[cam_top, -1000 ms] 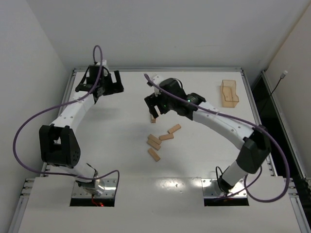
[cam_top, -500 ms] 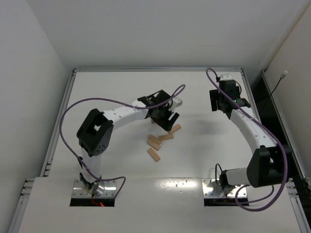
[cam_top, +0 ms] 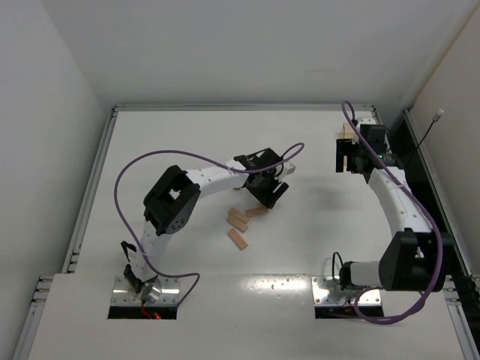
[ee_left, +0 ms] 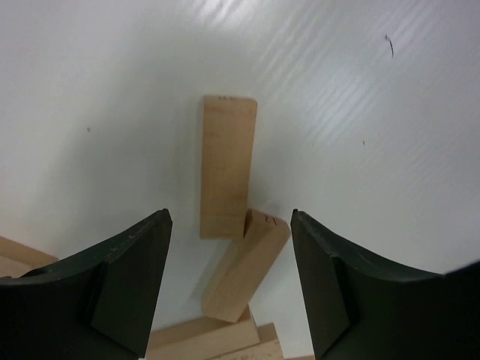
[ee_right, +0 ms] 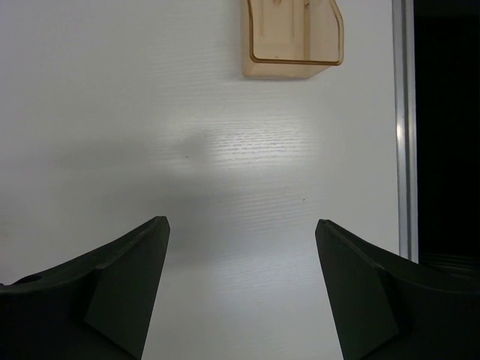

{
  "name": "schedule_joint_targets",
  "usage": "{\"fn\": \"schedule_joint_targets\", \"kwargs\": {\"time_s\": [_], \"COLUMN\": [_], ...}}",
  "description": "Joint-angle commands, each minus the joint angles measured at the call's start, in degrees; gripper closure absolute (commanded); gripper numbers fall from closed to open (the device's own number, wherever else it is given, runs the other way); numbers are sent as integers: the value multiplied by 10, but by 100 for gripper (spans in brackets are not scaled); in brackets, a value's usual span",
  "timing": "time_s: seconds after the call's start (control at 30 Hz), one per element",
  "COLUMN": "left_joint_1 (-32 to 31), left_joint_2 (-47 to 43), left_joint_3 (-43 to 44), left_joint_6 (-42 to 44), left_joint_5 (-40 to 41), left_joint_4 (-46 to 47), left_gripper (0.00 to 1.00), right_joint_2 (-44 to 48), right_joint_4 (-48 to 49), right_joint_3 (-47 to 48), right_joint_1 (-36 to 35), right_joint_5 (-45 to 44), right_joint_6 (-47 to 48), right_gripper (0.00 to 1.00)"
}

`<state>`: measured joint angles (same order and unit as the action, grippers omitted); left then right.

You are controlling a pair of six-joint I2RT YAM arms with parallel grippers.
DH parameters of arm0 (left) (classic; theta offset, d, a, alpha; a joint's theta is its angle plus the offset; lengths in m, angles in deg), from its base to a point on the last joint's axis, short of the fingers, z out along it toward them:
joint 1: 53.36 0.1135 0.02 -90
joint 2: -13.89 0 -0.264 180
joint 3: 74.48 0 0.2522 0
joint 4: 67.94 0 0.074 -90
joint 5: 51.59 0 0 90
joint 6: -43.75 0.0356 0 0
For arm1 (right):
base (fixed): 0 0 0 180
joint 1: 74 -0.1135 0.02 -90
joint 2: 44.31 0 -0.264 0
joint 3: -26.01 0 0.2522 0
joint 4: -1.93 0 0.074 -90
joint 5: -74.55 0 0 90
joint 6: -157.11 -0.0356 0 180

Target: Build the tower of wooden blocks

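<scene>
The wood blocks (cam_top: 238, 219) lie loose in a small cluster around the middle of the table (cam_top: 172, 142). The left gripper (cam_top: 268, 193) hangs over the cluster's far right end, jaws partly apart and holding nothing, with two blocks untouched between them. The right gripper (ee_right: 241, 222) stands wide open and empty near the far right corner, beside the orange tray (ee_right: 292, 69).

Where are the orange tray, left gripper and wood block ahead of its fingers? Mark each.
orange tray (ee_right: 291, 69), right wrist view, nearest wall.
left gripper (ee_left: 229, 221), left wrist view, midway between fingertips.
wood block (ee_left: 227, 161), left wrist view, top face centre.
</scene>
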<state>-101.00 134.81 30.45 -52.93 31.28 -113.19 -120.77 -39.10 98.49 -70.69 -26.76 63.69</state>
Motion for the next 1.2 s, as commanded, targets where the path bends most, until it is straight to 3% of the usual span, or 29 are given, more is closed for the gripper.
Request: {"fn": "schedule_joint_targets", "kwargs": {"time_s": [0.0, 0.2, 0.4, 0.47, 0.5, 0.53, 0.57, 0.73, 0.8, 1.0, 1.17], "left_joint_1": [-9, -14, -14, -20, -20, -20, -20, -25, -33, -38, -19], "left_joint_2": [19, 62, 81, 81, 87, 87, 87, 35, 10, -56, -71], "left_joint_3": [44, 68, 63, 57, 57, 57, 57, 42, 50, 81, 112], "left_joint_6": [6, 17, 17, 10, 10, 4, -7, -60, -127, -254, -293], "left_joint_5": [14, 20, 27, 37, 44, 49, 56, 154, 258, 394, 432], "left_joint_4": [14, 14, 20, 20, 26, 26, 20, 27, 7, -44, -74], "left_gripper": [39, 39, 57, 67, 76, 94, 100, 100, 100, 100, 100], "right_joint_2": [11, 16, 10, 4, 4, 4, -1, -11, -19, -54, -79], "right_joint_4": [6, 6, 1, 1, 1, 1, 1, 1, 1, -10, -16], "right_joint_3": [5, 0, 0, 0, 0, 0, 0, 5, 5, 32, 44], "right_joint_1": [9, 21, 21, 21, 21, 21, 21, 21, 15, 15, 15], "right_joint_5": [47, 66, 76, 81, 81, 81, 81, 87, 92, 111, 124], "right_joint_6": [-11, -11, -11, -11, -11, -11, -11, -16, -21, -27, -33], "right_gripper": [24, 24, 24, 24, 24, 24, 24, 24, 24, 24, 24]}}
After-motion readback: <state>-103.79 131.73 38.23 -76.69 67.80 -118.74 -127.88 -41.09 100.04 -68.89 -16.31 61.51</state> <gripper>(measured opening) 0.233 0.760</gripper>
